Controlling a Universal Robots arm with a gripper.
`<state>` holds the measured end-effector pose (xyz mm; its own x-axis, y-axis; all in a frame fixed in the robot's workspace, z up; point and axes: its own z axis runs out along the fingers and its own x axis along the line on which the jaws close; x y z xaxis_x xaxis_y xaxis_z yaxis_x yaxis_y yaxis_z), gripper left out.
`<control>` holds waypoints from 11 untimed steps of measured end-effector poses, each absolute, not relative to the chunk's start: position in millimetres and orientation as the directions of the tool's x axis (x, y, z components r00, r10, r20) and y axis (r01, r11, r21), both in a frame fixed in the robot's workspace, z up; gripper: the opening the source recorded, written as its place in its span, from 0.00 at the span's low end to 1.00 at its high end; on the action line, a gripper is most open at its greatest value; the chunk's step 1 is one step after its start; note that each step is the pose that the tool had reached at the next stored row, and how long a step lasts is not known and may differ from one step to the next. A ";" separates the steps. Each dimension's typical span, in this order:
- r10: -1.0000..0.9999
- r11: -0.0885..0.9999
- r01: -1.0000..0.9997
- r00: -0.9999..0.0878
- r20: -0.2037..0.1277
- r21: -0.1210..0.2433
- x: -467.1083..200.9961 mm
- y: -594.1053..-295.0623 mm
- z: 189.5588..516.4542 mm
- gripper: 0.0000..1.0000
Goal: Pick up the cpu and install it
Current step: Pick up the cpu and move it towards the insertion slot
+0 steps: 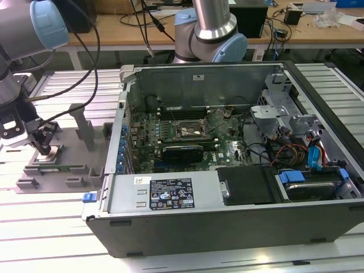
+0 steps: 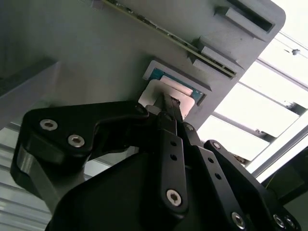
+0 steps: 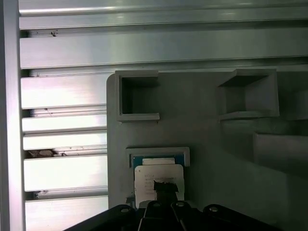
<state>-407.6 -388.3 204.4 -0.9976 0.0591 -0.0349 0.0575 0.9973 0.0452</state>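
Far on the exterior view's left, the claw (image 1: 44,149) hangs over a grey holder (image 1: 71,154) on the bench (image 1: 45,227). Its fingers are pressed together, tips right at the top of the cpu (image 3: 159,174), which lies flat in the holder's recess. To the right stands an open computer case (image 1: 170,230) with its socket (image 1: 190,132).

arm (image 1: 211,29): base column at the back, upper joints swinging round to the exterior view's left.
wrist (image 1: 12,116): low, angled downward.
gripper (image 1: 44,149): pointing straight down, and there it hangs!
fingers (image 2: 171,144): drawn tight together in the second wrist view, tips meeting, linkages folded inward.
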 end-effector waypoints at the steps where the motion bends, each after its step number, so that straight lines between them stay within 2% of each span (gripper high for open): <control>1: 0.059 0.997 0.057 -0.998 -0.035 0.045 -407.6 -388.3 204.4 0.17; 3: 0.059 0.997 0.058 -0.998 -0.035 0.045 -407.6 -388.3 204.4 0.29; 4: 0.059 0.997 0.058 -0.998 -0.035 0.045 -407.6 -388.3 204.4 0.29; 5: 0.059 0.997 0.058 -0.998 -0.035 0.045 -407.6 -388.3 204.4 0.36; 6: 0.059 0.997 0.057 -0.998 -0.035 0.045 -407.6 -388.3 204.3 0.36; 10: 0.059 0.997 0.057 -0.998 -0.035 0.045 -407.6 -388.3 204.3 0.60; 11: 0.059 0.997 0.057 -0.998 -0.035 0.045 -407.6 -388.3 204.3 0.60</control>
